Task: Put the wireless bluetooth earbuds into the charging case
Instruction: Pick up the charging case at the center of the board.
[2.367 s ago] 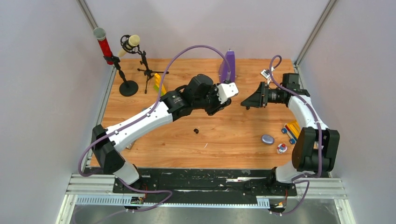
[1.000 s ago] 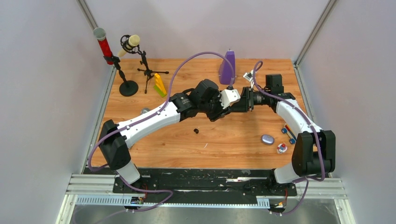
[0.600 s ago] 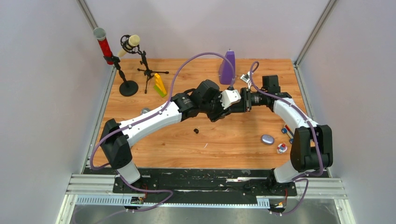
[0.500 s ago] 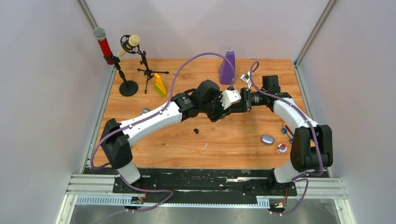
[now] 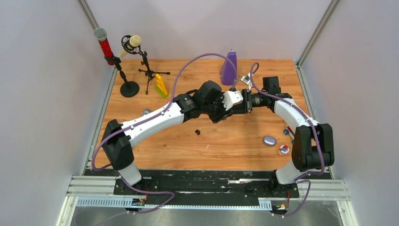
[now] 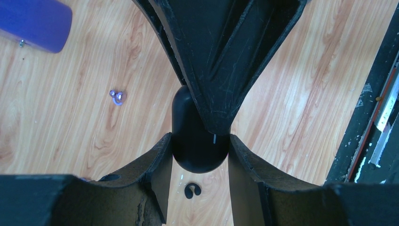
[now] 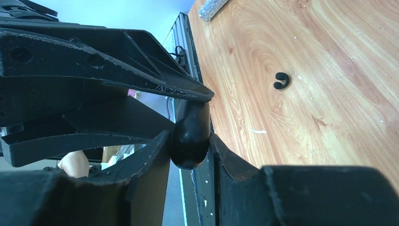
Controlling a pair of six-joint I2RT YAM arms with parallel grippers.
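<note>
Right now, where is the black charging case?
In mid-air over the middle of the table, the black charging case is held by both the left end effector and the right end effector; the black earbuds lie below, nearer the bases.

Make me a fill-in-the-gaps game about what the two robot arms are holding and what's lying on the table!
1. The left end effector and the right end effector both pinch one ___ case.
2. The loose black earbud lies on the wooden table, not inside the ___.
3. The microphone in the far left corner has a ___ handle.

Missing words: black; case; red
</note>
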